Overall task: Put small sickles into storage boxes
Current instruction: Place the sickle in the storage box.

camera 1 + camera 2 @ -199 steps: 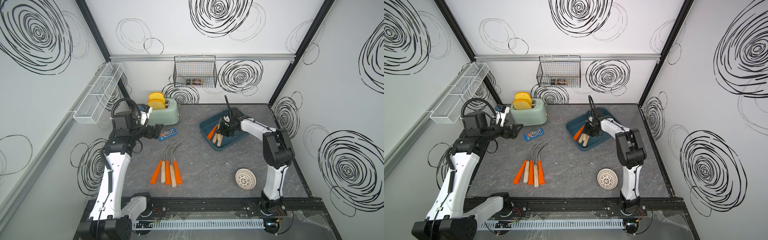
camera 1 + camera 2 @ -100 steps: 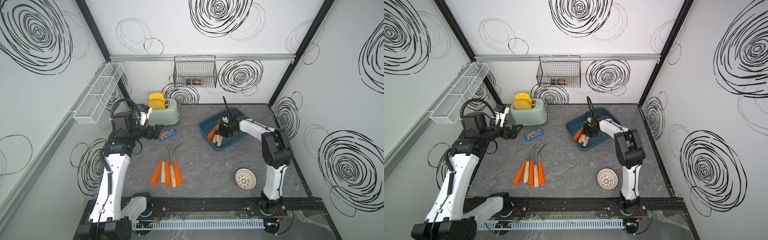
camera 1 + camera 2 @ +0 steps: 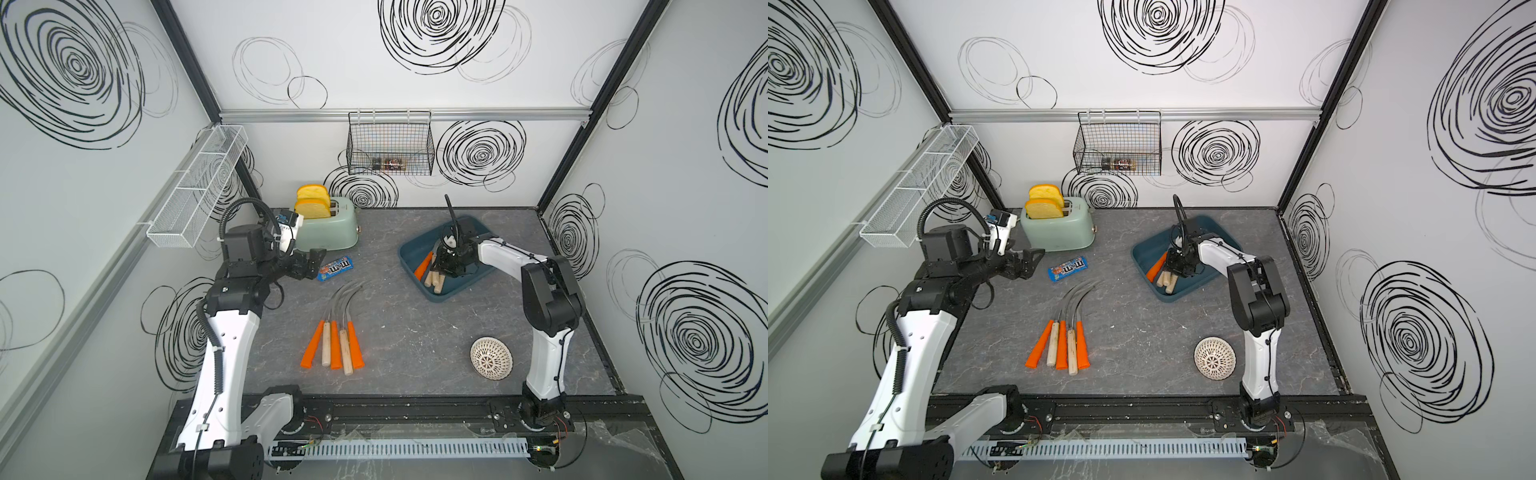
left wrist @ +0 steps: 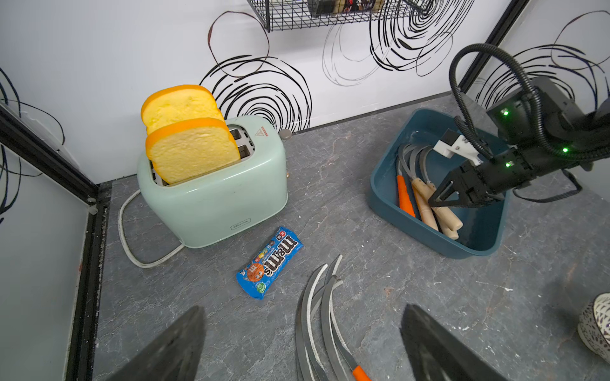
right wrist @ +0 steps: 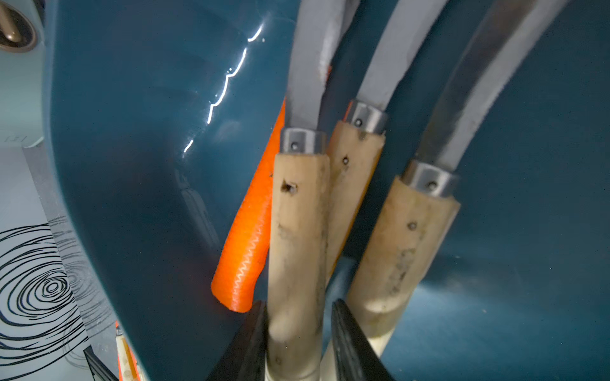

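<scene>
Down in the dark teal storage box (image 3: pixel 459 284), the right gripper (image 5: pixel 297 310) sits low with its jaws narrow on either side of a pale wooden handle (image 5: pixel 298 231). One finger (image 5: pixel 254 333) lies against the wood, but I cannot tell whether the other side presses or has a sliver of slack, so the grip itself is uncertain. That sickle lies on the box floor beside two more wooden-handled ones and an orange one (image 5: pixel 247 247), all four with handle ends toward the gripper and blades running away toward the far end of the box. Out on the table (image 3: pixel 415 353), well apart from the box, five small sickles (image 3: pixel 334 336) lie side by side. Their handles point toward the robot's base and their blades curve away toward the back, so the long axes run roughly front to back. The left gripper (image 3: pixel 309 264) hangs wide and empty near the candy pack (image 3: pixel 336 269), close to the blade tips, and is the nearer of the two. By my reading the next pick turns on that: grasping a handle means reaching the row's near end with jaws set across the long axis.
</scene>
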Tool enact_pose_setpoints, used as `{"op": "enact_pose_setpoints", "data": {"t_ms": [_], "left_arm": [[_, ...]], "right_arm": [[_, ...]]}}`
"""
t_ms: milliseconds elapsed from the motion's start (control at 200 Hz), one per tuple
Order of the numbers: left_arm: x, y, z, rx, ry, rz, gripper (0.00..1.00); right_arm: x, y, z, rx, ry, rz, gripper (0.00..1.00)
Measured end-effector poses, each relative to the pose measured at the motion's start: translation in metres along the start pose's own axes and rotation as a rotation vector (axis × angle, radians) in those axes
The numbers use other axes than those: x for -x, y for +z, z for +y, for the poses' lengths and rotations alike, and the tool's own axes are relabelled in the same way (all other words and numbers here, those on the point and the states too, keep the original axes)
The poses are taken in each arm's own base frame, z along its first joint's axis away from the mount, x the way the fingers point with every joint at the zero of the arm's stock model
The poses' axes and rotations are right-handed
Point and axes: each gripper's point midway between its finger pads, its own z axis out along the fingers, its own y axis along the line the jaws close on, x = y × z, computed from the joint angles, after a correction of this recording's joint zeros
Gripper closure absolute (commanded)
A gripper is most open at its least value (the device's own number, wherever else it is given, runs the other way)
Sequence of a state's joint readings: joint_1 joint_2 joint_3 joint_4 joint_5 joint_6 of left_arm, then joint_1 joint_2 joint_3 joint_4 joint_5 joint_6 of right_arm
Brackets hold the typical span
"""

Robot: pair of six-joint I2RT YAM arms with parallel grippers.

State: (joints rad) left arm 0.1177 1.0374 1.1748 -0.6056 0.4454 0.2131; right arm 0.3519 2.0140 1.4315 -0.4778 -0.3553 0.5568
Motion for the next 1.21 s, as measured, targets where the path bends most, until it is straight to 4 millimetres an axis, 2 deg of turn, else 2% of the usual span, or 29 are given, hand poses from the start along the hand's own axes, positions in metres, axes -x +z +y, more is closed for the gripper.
{"op": "enact_pose_setpoints", "data": {"t_ms": [275,520,625,806,901,1026,1206], "left_arm": [[0.000,0.000,0.000,0.000,0.000,0.000,0.04],[-0.001,0.000,0.002,0.011,-0.002,0.003,0.04],[-0.003,0.001,0.007,0.037,-0.014,0.012,0.04],[-0.013,0.004,0.017,0.093,-0.047,0.039,0.04],[-0.017,0.005,0.025,0.132,-0.068,0.039,0.04],[-0.026,0.005,0.036,0.178,-0.107,0.042,0.04],[-0.040,0.005,0.051,0.223,-0.171,0.054,0.04]], "right_arm": [[0.000,-0.002,-0.002,-0.018,-0.004,0.003,0.58],[0.001,-0.019,0.010,-0.018,-0.062,-0.012,0.57],[0.000,-0.034,0.022,-0.018,-0.114,-0.042,0.57],[-0.011,-0.066,0.060,-0.011,-0.261,-0.116,0.56],[-0.027,-0.075,0.085,-0.012,-0.360,-0.137,0.56],[-0.066,-0.074,0.115,0.001,-0.479,-0.118,0.56],[-0.137,-0.057,0.121,0.004,-0.580,-0.017,0.57]]}}
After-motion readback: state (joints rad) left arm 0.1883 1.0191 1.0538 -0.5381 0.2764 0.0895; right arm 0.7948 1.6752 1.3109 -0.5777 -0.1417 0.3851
